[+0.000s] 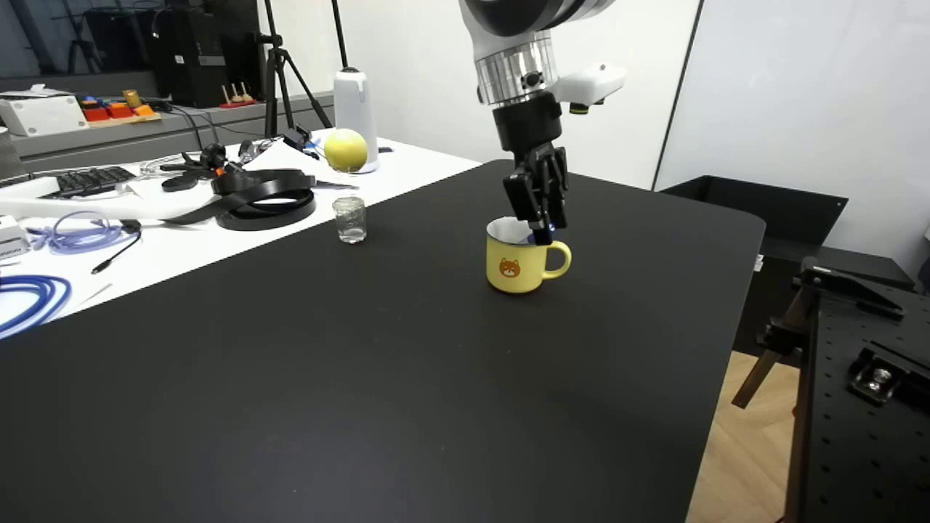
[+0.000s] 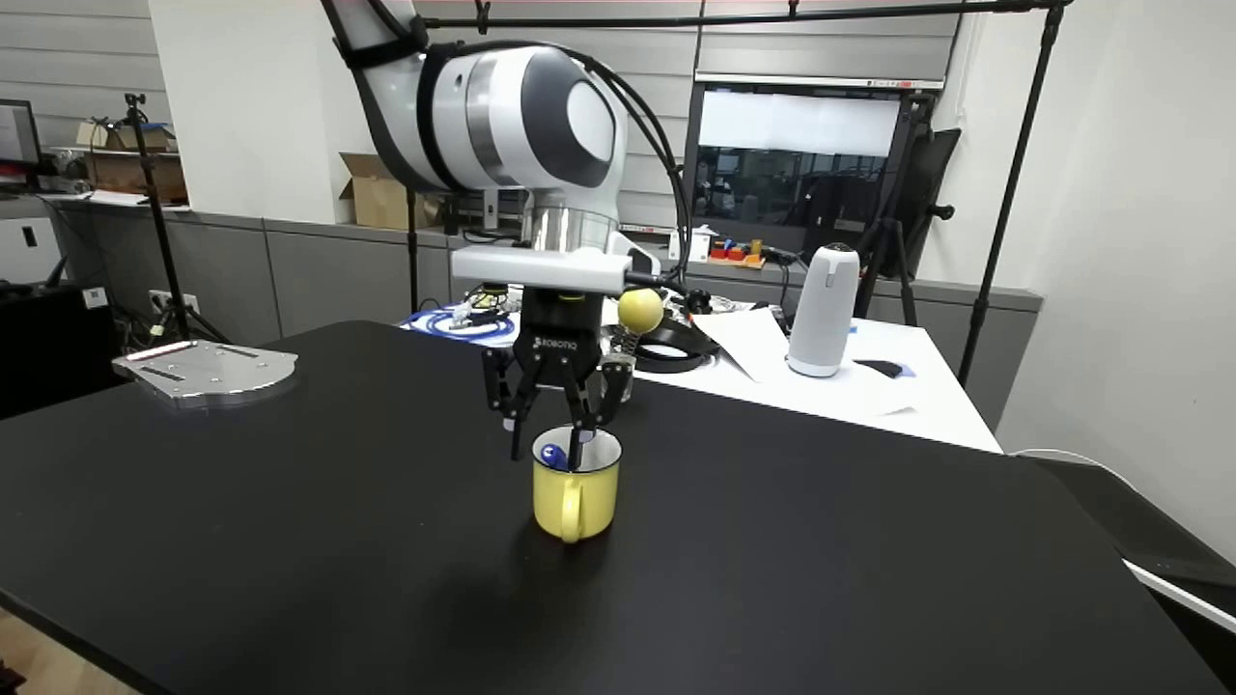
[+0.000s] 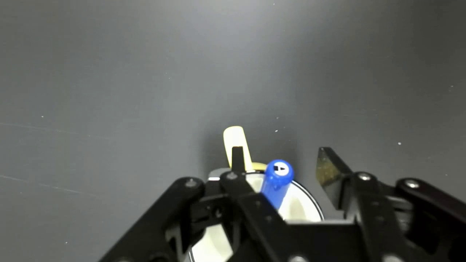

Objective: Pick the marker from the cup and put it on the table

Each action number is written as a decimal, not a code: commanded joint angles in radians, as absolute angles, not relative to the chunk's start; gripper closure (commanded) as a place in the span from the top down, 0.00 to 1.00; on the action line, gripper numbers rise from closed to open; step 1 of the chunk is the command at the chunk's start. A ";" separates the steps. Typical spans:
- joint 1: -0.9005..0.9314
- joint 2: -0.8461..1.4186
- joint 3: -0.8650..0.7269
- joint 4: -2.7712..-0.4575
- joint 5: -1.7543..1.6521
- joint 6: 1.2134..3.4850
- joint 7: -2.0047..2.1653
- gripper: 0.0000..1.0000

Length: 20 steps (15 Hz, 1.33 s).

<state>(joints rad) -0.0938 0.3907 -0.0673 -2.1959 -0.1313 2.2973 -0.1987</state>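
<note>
Hovering spread, black two-fingered tool (image 2: 546, 463) straddles blue-topped marker (image 3: 277, 182) in round yellow mug (image 1: 516, 269) on matte-black desk (image 1: 363, 378). Risk: closing could clamp mug too, because wrist view's right finger (image 3: 327, 169) appears outside it.

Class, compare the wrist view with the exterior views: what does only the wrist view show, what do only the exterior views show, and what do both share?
Only the wrist view: the dark, A-like letter on the marker, and the brownish inside of one fingertip on the end effector.

Only the exterior views: the robot's arm, the white table and the round yellow object; in an exterior view, an orange animal face on the yellow mug.

Shared: the yellow mug, the marker's blue, the end effector and the black table.
</note>
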 commanded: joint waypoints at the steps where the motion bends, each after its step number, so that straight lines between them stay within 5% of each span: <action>1: -0.094 0.402 -0.072 -2.159 -0.131 2.244 -0.174 0.25; 5: -0.099 0.389 -0.077 -2.161 -0.130 2.229 -0.175 0.01; 20: -0.037 0.082 -0.056 -2.268 -0.191 2.124 -0.117 0.05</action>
<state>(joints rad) -0.0556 0.1725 -0.0701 -2.2225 -0.1639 2.1564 -0.1640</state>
